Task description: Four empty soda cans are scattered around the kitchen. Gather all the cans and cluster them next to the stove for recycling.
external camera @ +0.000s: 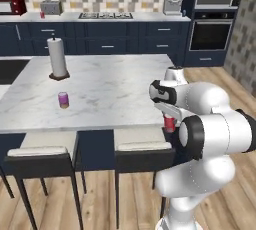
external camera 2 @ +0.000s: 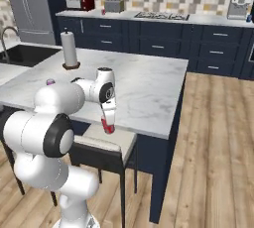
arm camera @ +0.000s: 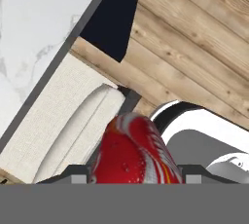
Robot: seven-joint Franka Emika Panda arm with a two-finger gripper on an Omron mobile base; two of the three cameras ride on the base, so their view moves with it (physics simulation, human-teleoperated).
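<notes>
Soda cans are the subject here, and one red can (arm camera: 133,150) sits clamped between the fingers of the gripper (arm camera: 133,172), whose jaws are closed tight against its sides. Seen from the hand, it is glossy red with silvery-white swirls, a touch of yellow near its lower right and small droplet-like specks; any lettering is too distorted to read. In the left base view this red can (external camera: 170,123) hangs just off the near edge of the marble island (external camera: 115,89), above a cushioned stool (external camera: 142,146); the right base view shows it (external camera 2: 107,125) below the wrist, over the same stool (external camera 2: 106,142). A purple can (external camera: 63,99) stands upright on the island, with a silvery top and a pale band on its side, its label unreadable. It is near the white paper-towel roll (external camera: 57,57) but apart from it. Another small red can (external camera: 42,15) stands on the back counter between the red microwave (external camera: 12,5) and the toaster (external camera: 50,8), well left of the stove (external camera: 105,16).
</notes>
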